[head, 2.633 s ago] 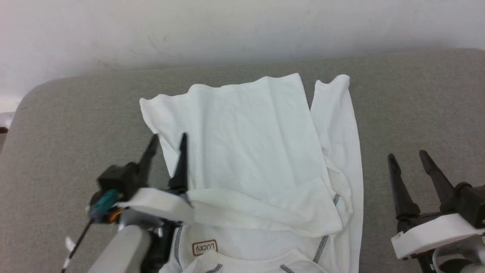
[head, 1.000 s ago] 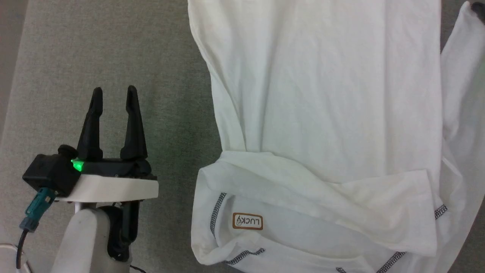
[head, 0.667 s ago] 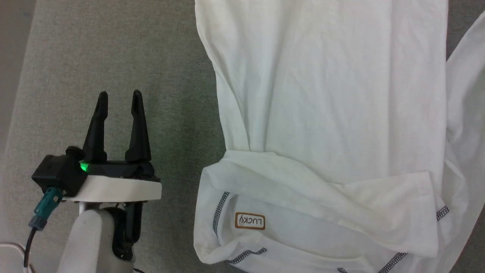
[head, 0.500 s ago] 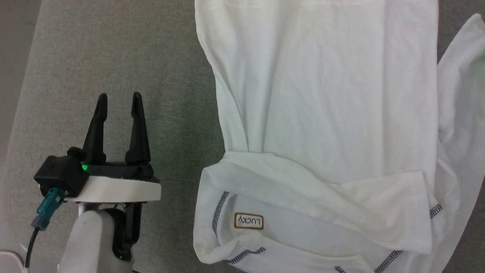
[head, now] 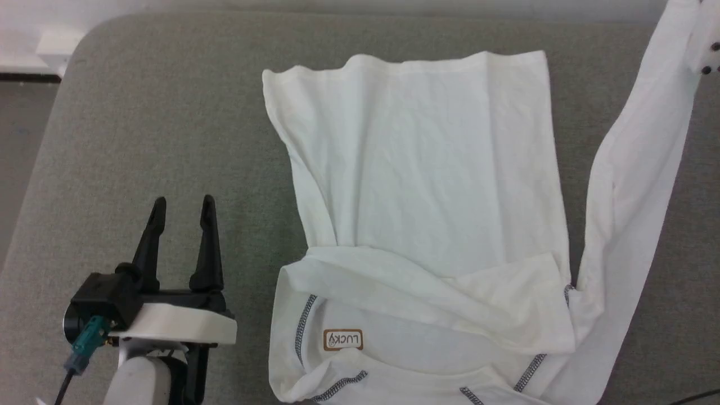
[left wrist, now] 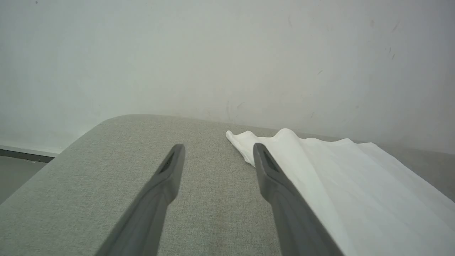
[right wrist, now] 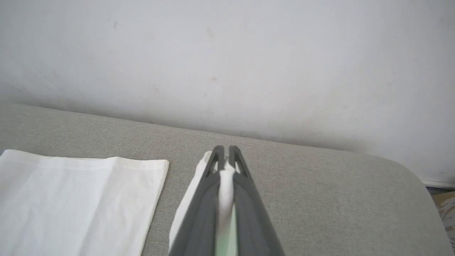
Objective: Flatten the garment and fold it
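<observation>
Grey padded surface (head: 140, 112), pale wall (left wrist: 213, 53) behind. Garment (head: 427, 169) spread mid-surface, near edge folded over. Right sleeve (head: 630, 185) stretched toward far right, end pinched in right gripper (right wrist: 225, 149). Left gripper (head: 184, 199) spread, empty, left of garment.

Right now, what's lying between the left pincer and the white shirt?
Just bare grey fabric surface; the head view shows that stretch between the left pincer and the garment.

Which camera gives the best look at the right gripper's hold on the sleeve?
The right wrist view: the right gripper is shut on the sleeve, white fabric pinched between its fingers. The head view shows that sleeve's length running to the top right corner; the left wrist view, the body of the garment.
</observation>
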